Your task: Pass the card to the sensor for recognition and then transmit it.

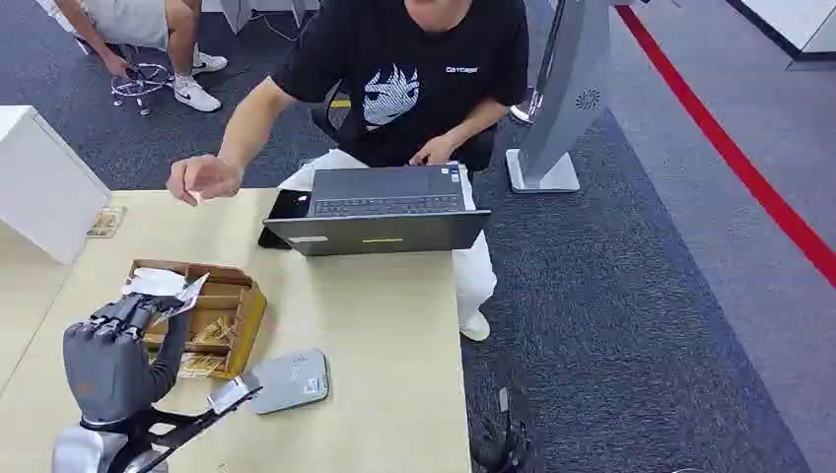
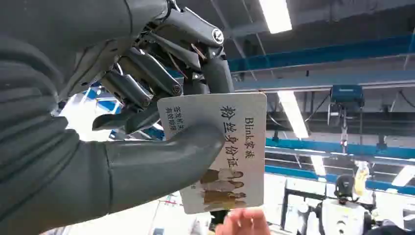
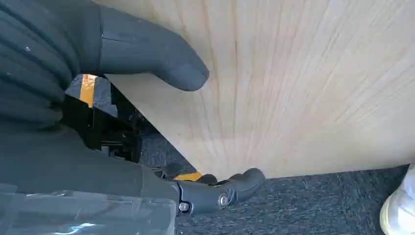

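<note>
Light wooden table on dark grey carpet, with a red floor stripe running off at 2 o'clock. Left hand raised at 8 o'clock of the head view, above the wooden card box. It holds the card: thumb pressed across the printed face, dark fingers curled behind the top edge. Card is white with black characters and a picture of figures; in the head view it shows pale at the fingertips. Grey sensor pad lies flat on the table at 4 o'clock of the box, just beside it. A person's hand is held out at 10 o'clock over the table edge, near an open laptop. Right hand beside the table's wood; thumb and one finger apart, nothing held.
</note>
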